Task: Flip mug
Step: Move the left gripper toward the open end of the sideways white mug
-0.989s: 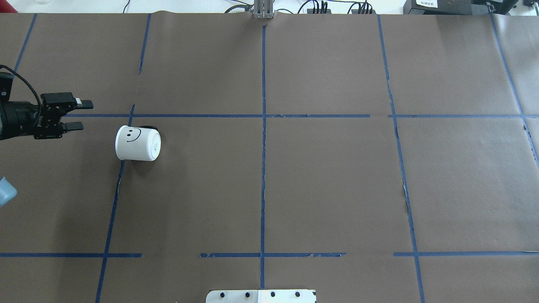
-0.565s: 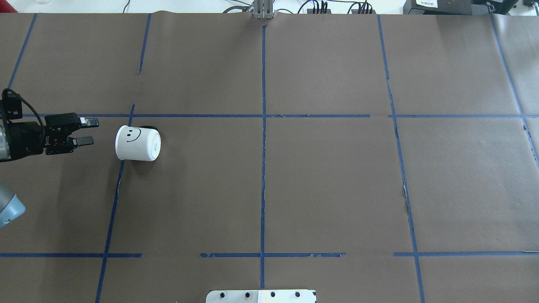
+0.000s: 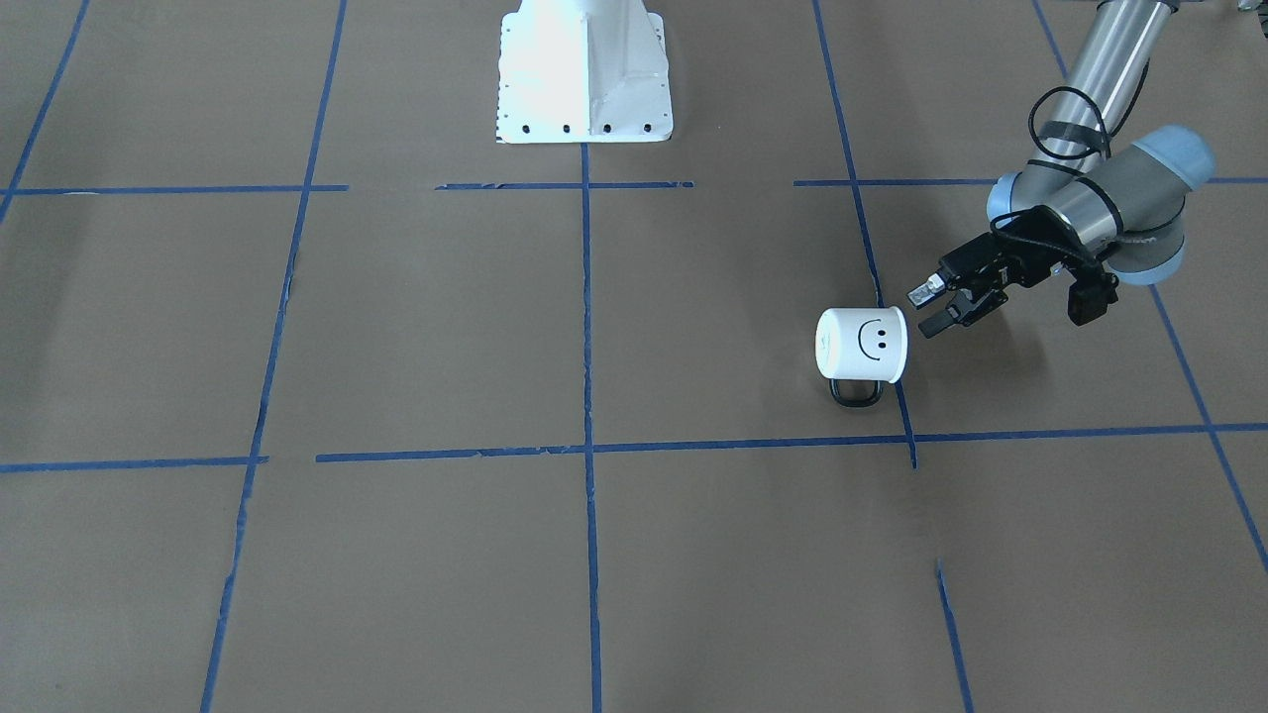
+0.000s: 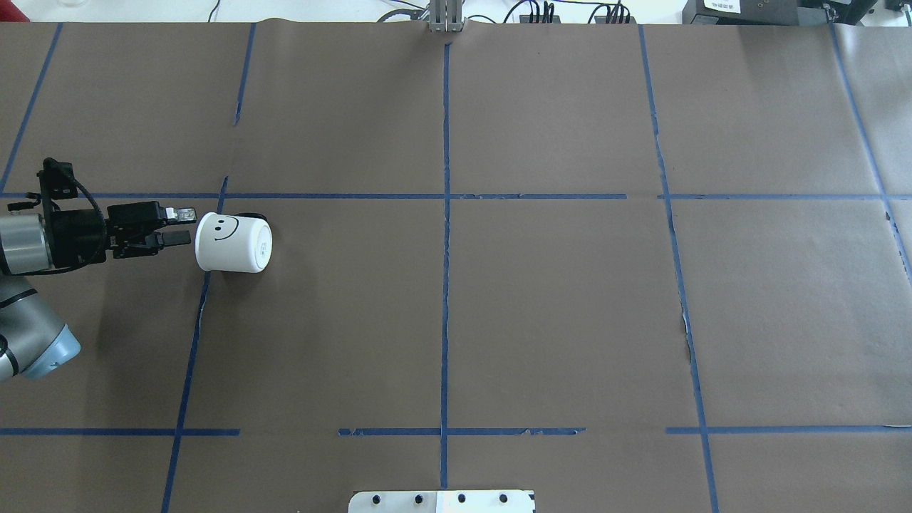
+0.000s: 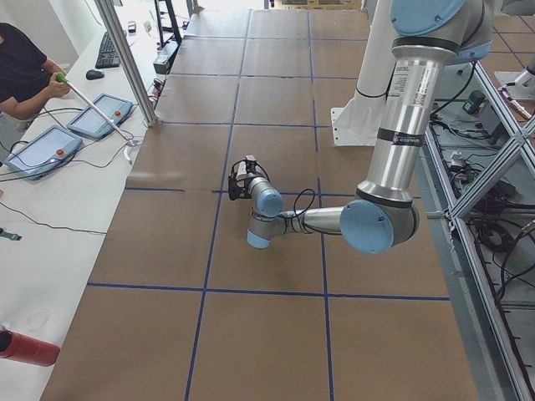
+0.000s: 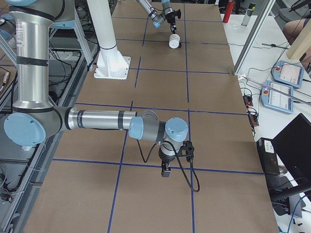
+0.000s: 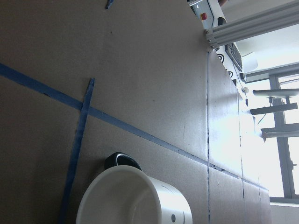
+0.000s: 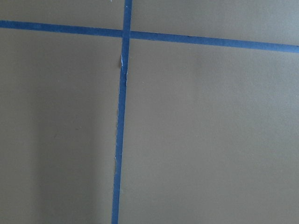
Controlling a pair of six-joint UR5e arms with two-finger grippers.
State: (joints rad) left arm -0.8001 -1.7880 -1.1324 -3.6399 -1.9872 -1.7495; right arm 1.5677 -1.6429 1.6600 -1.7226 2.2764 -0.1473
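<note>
Reaching: the left pincer point(image 4: 182, 226) is stretched out toward the mug point(image 4: 231, 242), low and level over the tabletop point(image 4: 556, 320).
Mug: it is laid on its side on the robot's left, at a crossing of blue tape lines point(image 4: 445, 196), with the smiley face up and the open mouth turned to the left pincer.
Left pincer: its two fingers are set a small way apart and nothing is held. The tips are just beside the rim, and a touch cannot be told.
Right pincer point(image 6: 165, 172): it is seen only in the right side view, well apart from the mug, so wide or narrow cannot be told.
Risk of rolling: the mug is round, so it could be pushed or rolled away if the rim is bumped by a finger before it is pinched.
Risk of slipping: the wall looks thin and smooth, so the mug could be dropped in the turn if only a little bit is gripped.
Front view: the dark handle point(image 3: 857, 392) is shown low by the tabletop, on the side away from the robot.
Left wrist view: the hollow inside is shown, which is hidden in the overhead view.
Overhead view: the flat bottom is shown, turned toward the middle of the tabletop.
</note>
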